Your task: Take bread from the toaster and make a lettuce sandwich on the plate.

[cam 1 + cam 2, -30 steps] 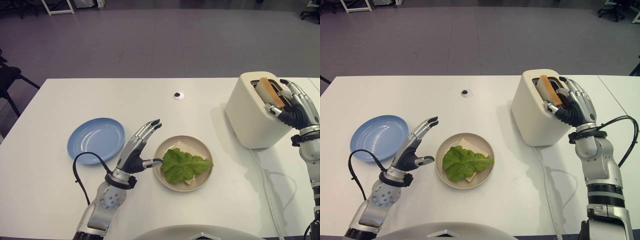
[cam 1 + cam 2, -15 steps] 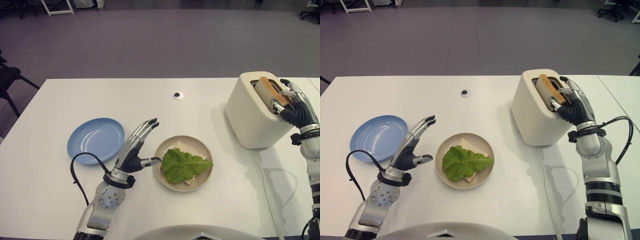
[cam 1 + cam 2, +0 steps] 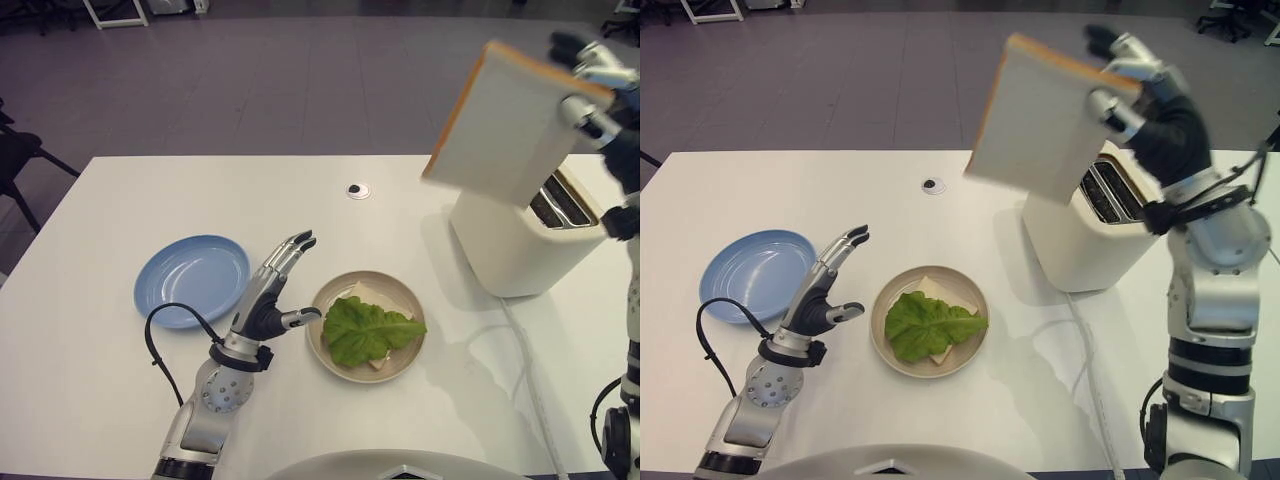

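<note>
Your right hand [image 3: 1158, 112] clamps the bread slice [image 3: 1040, 128] above the toaster [image 3: 1070, 245]; left hand [image 3: 823, 300], fingers apart, at the plate's [image 3: 894, 282] 9 o'clock.

both arms [image 3: 752, 405] are silver metal with round joints and small screws. the left hand [image 3: 820, 300] has silver fingers [image 3: 845, 245], dark tips and a black palm, with a black wrist band [image 3: 790, 352] and a black cable [image 3: 701, 320] beside the forearm. the right hand [image 3: 1160, 110] matches.

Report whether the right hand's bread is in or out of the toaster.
Out. The right hand holds the bread in the air, clear of the toaster.
</note>
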